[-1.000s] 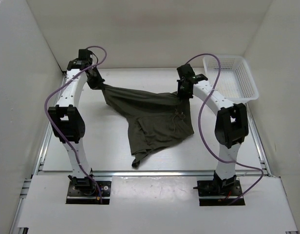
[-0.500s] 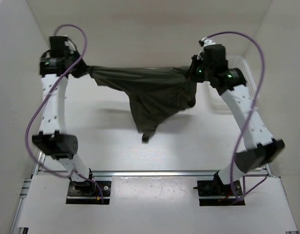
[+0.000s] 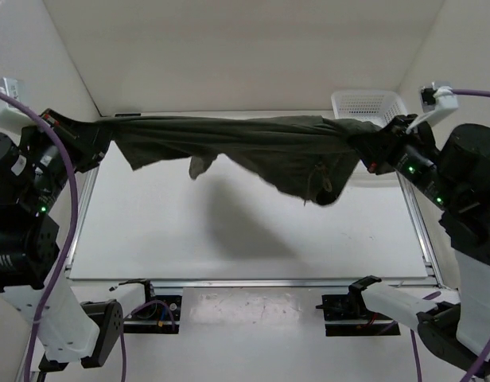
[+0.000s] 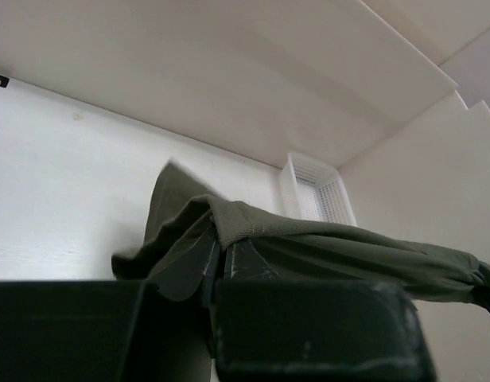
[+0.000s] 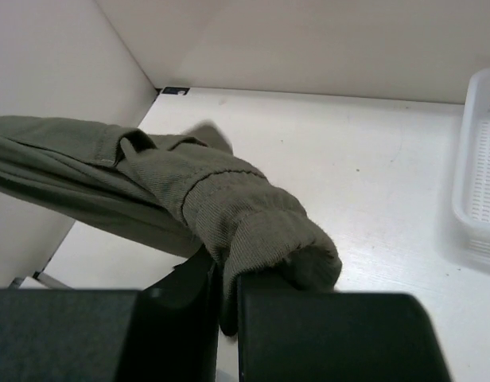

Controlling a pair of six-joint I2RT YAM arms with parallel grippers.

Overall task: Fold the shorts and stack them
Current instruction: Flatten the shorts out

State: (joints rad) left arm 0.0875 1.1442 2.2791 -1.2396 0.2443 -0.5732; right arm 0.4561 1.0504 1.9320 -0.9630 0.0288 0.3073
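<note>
**Ana:** Shorts [image 3: 253,147] first. How do they look?

**Ben:** Dark olive-green, soft and plain, with no print. They are stretched into one long band in the air, well above the white table [image 3: 229,239], and they throw a blurred shadow on it. The upper edge runs almost straight from side to side. Below it the cloth sags. A small flap hangs left of the middle and a deeper pouch hangs toward the right.

**Ana:** And what has hold of them?

**Ben:** Both claws. The left gripper [image 3: 98,137] is pinched narrow on the left end. Its wrist camera shows the fabric caught between the dark fingers and running off toward the far right. The right gripper [image 3: 379,151] is clamped just as tightly on the right end. In its wrist view a thick ribbed band of the cloth is bunched up over the fingers.

**Ana:** Does any part of the cloth touch the table?

**Ben:** No, the lowest fold hangs clear of it.

**Ana:** Counts, then?

**Ben:** One pair of shorts. Two arms, the left arm [image 3: 22,239] and the right arm [image 3: 472,199], each raised high at its own side, with one gripper apiece. Two purple cables, one [image 3: 72,215] looping along the left arm and one [image 3: 468,93] by the right. One white mesh basket [image 3: 372,102] sits at the far right corner of the table, just behind the right end of the cloth.
</note>
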